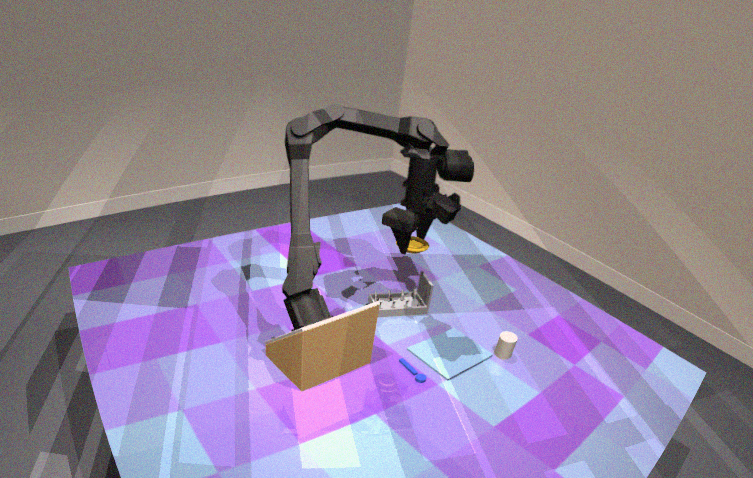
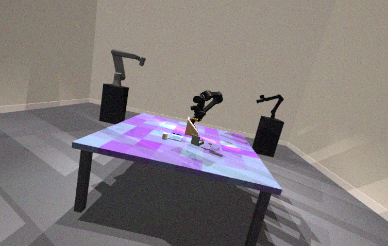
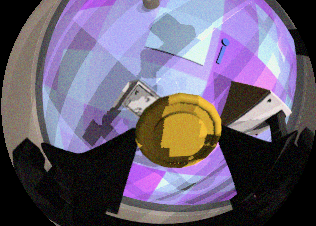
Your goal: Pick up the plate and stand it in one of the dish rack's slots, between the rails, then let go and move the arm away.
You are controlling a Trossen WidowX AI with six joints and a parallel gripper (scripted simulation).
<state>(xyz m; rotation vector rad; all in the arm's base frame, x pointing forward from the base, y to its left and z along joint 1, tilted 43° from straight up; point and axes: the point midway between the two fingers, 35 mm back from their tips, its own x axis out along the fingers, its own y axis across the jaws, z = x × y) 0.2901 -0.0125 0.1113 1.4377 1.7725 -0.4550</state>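
The yellow round plate [image 1: 419,245] [image 2: 196,119] [image 3: 178,131] is held in the air, lying roughly flat, its face towards the wrist camera. My gripper [image 1: 413,244] [image 3: 178,131] is shut on the plate, with one finger at each opposite side of the rim. The grey dish rack [image 1: 425,290] [image 2: 195,140] stands on the table with short pegs inside and a taller panel at one end. It also shows in the wrist view [image 3: 140,99], partly hidden behind the plate. In the top view the plate is well above the rack and beyond it.
A tan wedge-shaped block [image 1: 332,356] [image 2: 190,129] [image 3: 246,100] stands near the arm's base and the rack. A blue spoon [image 1: 411,369] [image 3: 221,52], a thin light-blue square sheet [image 1: 450,369] and a whitish cylinder [image 1: 506,346] [image 2: 165,136] [image 3: 150,0] are on the table.
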